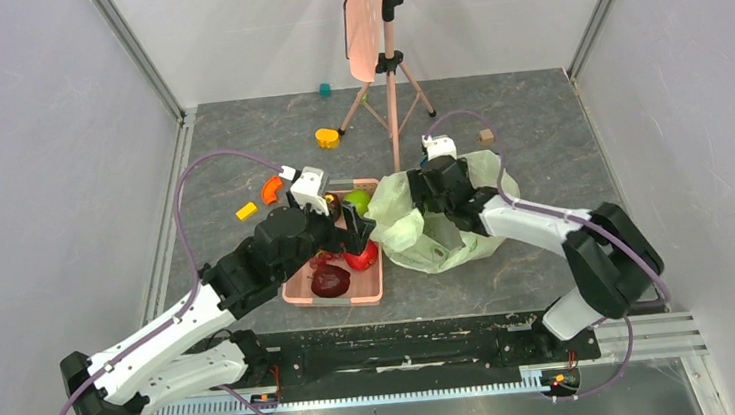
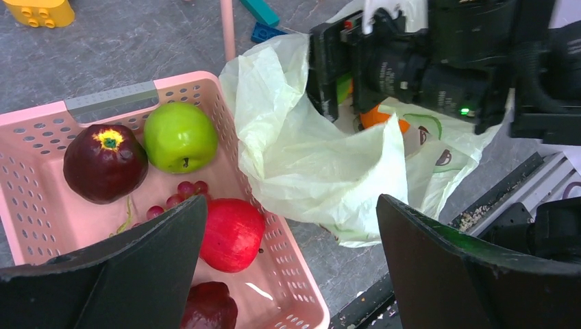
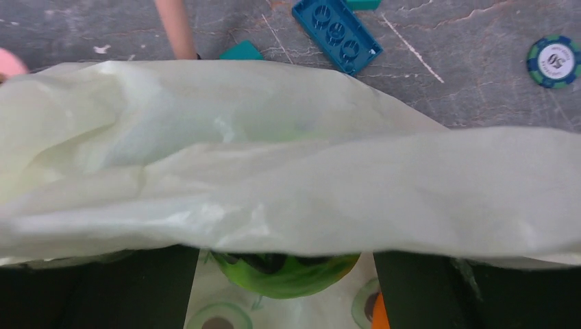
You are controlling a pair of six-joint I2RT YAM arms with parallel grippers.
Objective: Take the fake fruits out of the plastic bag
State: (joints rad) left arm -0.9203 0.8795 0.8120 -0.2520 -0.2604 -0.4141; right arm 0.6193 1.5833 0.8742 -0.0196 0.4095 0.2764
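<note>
The plastic bag [image 1: 446, 236] lies crumpled to the right of a pink basket [image 1: 356, 294]. My right gripper [image 1: 425, 200] reaches into the bag's mouth. In the right wrist view its jaws [image 3: 286, 260] are closed on a green ball with a dark band [image 3: 284, 269]. A fold of the bag [image 3: 288, 178] covers the ball's top, and an orange [image 3: 380, 317] shows beside it. My left gripper [image 2: 291, 205] hangs open and empty over the basket's [image 2: 109, 101] right edge. A green apple [image 2: 179, 136] and a red apple [image 2: 231, 234] lie in the basket.
Dark maroon fruits [image 2: 104, 162] and grapes [image 2: 186, 189] share the basket. A tripod with a pink board [image 1: 390, 85] stands behind the bag. Toy blocks lie about: yellow [image 1: 327, 138], orange [image 1: 270, 188], teal [image 1: 325, 90], brown [image 1: 486, 136]. A blue brick [image 3: 336, 31] and a chip [image 3: 553, 60] lie beyond the bag.
</note>
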